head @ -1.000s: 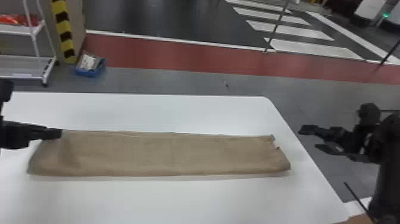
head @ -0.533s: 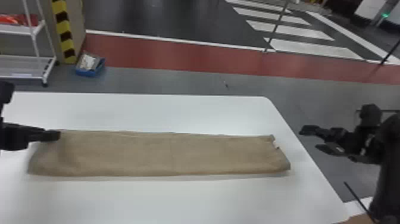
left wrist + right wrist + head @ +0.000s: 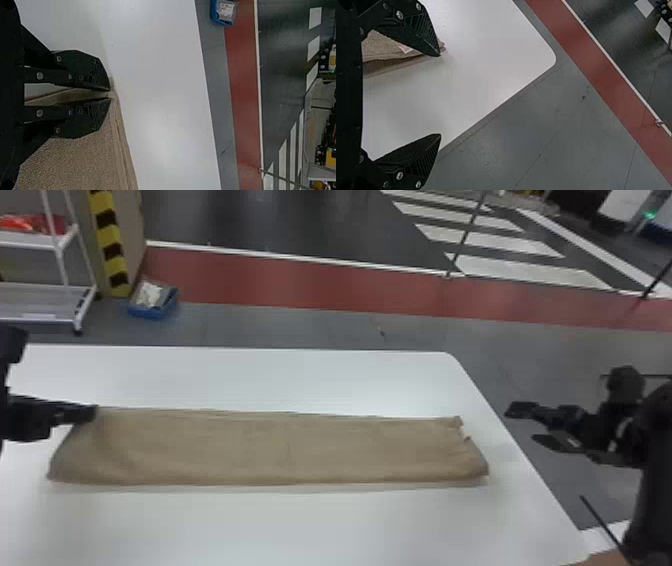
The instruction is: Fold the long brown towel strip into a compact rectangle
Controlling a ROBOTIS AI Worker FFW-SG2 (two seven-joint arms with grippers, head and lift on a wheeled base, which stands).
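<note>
head view: the towel point(image 3: 280, 450) lies on the white table point(image 3: 300, 380), stretched out from side to side as a long strip, with a small ragged gap at its right end. the left gripper point(image 3: 94, 413) is at the towel's far left corner; in the left wrist view its fingers are pinched together on the cloth. the right gripper point(image 3: 522, 424) is beyond the table's right edge, apart from the towel, its fingers spread wide.

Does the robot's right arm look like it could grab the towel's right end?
Probably, yes. The right gripper is open, off to the right of the towel, and nothing seems to block the way between them.
</note>
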